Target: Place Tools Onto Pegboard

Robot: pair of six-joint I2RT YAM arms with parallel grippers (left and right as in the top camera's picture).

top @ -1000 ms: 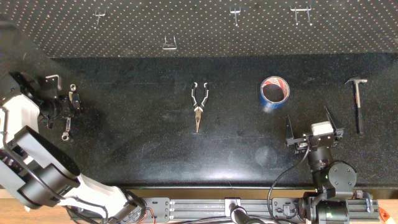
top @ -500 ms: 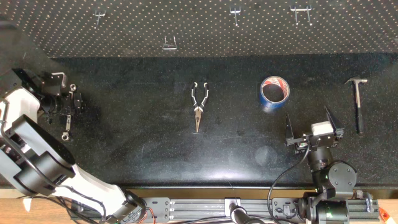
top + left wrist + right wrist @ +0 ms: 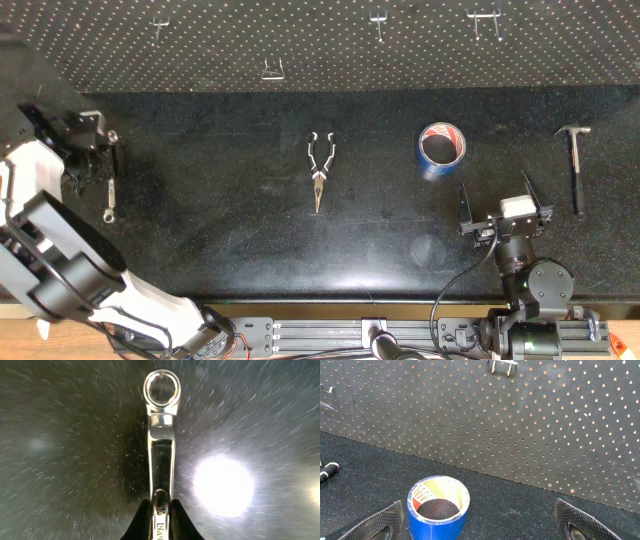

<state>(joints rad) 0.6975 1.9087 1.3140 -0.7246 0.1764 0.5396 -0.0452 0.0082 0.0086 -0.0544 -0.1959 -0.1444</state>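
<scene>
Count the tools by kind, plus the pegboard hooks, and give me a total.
Wrench: 1
Pliers: 1
Tape roll: 1
Hammer: 1
Hooks: 4
Total: 8

left arm (image 3: 30,180): bulky white shells, black joint sections | left gripper (image 3: 88,140): black, blocky body; fingers (image 3: 142,522) slim, black, tapering | right arm (image 3: 530,280): black rounded housings, white block just behind gripper, thin black cable (image 3: 436,302) looping beside it | right gripper (image 3: 498,200): fingers (image 3: 380,522) pointed, dark woven carbon pattern
</scene>
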